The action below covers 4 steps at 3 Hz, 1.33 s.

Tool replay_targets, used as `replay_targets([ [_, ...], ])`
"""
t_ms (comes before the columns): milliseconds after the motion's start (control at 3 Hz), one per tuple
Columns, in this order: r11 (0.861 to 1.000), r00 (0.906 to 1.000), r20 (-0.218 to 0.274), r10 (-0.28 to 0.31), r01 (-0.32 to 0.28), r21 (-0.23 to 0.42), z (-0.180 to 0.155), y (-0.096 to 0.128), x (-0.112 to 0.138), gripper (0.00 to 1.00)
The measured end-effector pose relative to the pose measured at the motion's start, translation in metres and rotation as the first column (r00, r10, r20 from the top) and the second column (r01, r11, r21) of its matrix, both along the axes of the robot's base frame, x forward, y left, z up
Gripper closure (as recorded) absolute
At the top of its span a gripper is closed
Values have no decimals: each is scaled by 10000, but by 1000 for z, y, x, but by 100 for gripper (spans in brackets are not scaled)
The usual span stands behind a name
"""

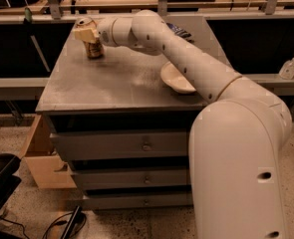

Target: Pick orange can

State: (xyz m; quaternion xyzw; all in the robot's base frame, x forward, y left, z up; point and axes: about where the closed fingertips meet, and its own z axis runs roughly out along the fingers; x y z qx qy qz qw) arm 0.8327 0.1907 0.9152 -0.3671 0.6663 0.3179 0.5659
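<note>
The orange can [94, 49] stands at the far left corner of the grey metal cabinet top [116, 86]. Its body is orange-gold and its silver top [81, 22] shows above the fingers. My gripper [86, 34] reaches in from the right along the white arm. Its cream fingers are closed around the upper part of the can. The can leans slightly and its base is at or just above the cabinet top; I cannot tell which.
A white bowl [175, 78] sits on the right of the cabinet top, partly under my arm. A dark blue chip bag [179, 31] lies at the back. A sanitizer bottle [289, 66] stands on the right ledge. An open cardboard box stands on the floor at lower left.
</note>
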Motion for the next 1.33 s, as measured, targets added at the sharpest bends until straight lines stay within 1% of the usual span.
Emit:
replay_targets([
  [333,10000,10000,-14,34,-34,1,-1,3,-1,100],
  [667,9994,9994,174,291,-294,176,25,-1,-8,100],
  [1000,9936,9951,532,839,-876,718,73,-19,-25,100],
  [1333,9837,9872,916,1304,-1404,1126,127,-56,-45,100],
])
